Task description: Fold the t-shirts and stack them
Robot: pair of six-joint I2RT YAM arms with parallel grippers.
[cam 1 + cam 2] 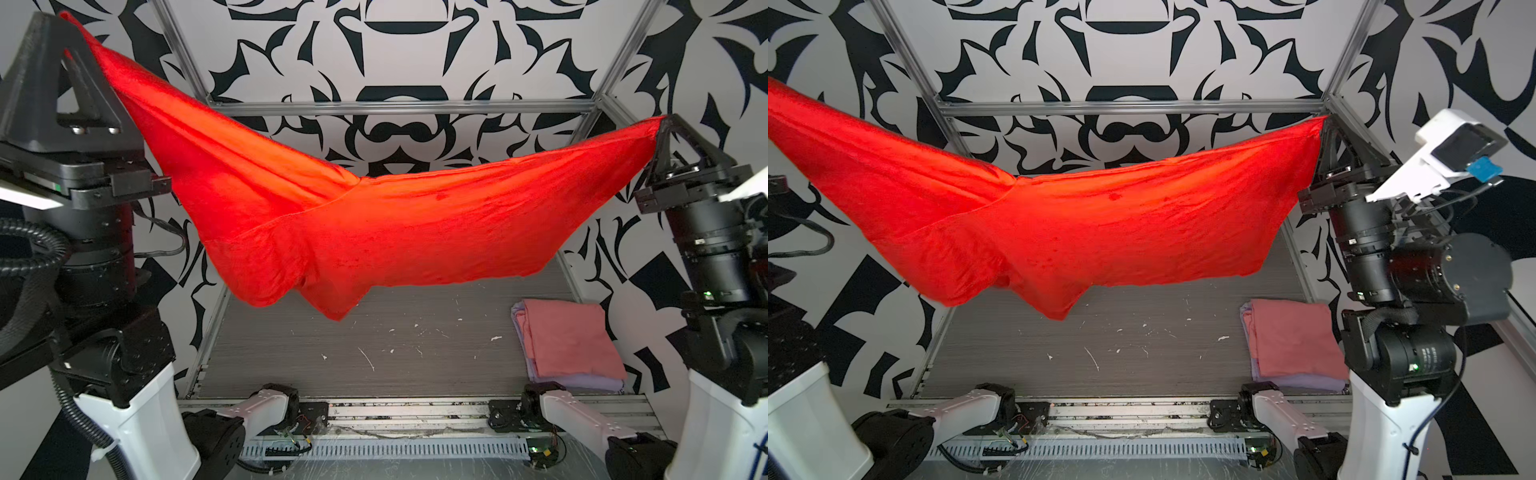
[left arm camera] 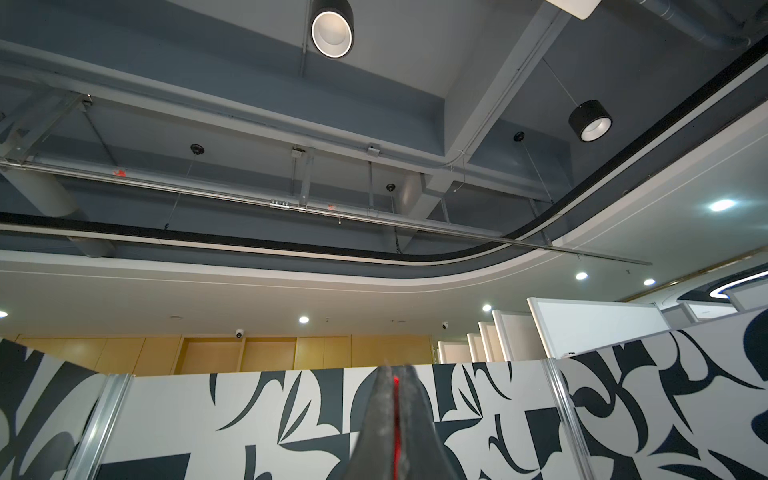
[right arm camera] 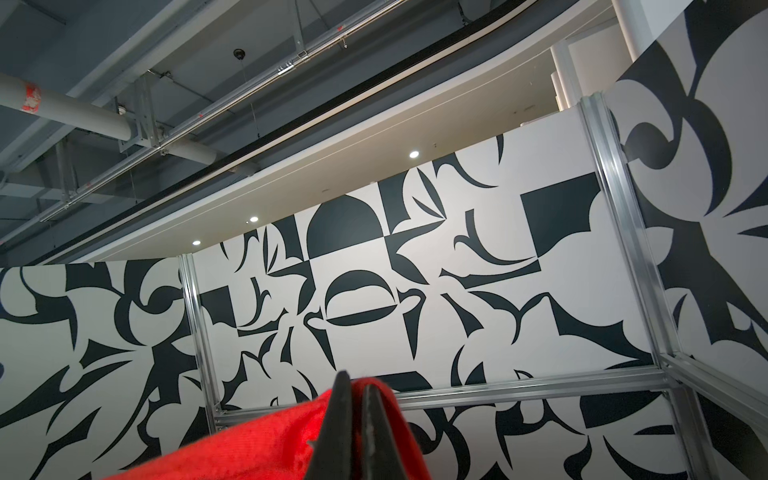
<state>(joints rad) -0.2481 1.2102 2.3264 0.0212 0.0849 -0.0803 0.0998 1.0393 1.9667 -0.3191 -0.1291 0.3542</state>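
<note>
We hold the red t-shirt [image 1: 374,232] stretched in the air above the worktop [image 1: 374,353], with the left claw [image 1: 62,18] and right claw [image 1: 665,119] each pinching one end of it. The folded pink t-shirt [image 1: 569,340] lies on the lavender t-shirt [image 1: 582,383] at the worktop's right edge.

Item: red t-shirt [image 1: 1059,232] — left end cut off by the frame's edge in a top view; hanging lobe, perhaps a sleeve, too bunched to tell. In the left wrist view only a red sliver shows between the fingers of the left gripper [image 2: 395,368].
Item: lavender t-shirt [image 1: 577,384] — mostly covered by the pink t-shirt [image 1: 569,336], borders alone visible.
Item: table [image 1: 374,353] — far part hidden behind the red cloth.
</note>
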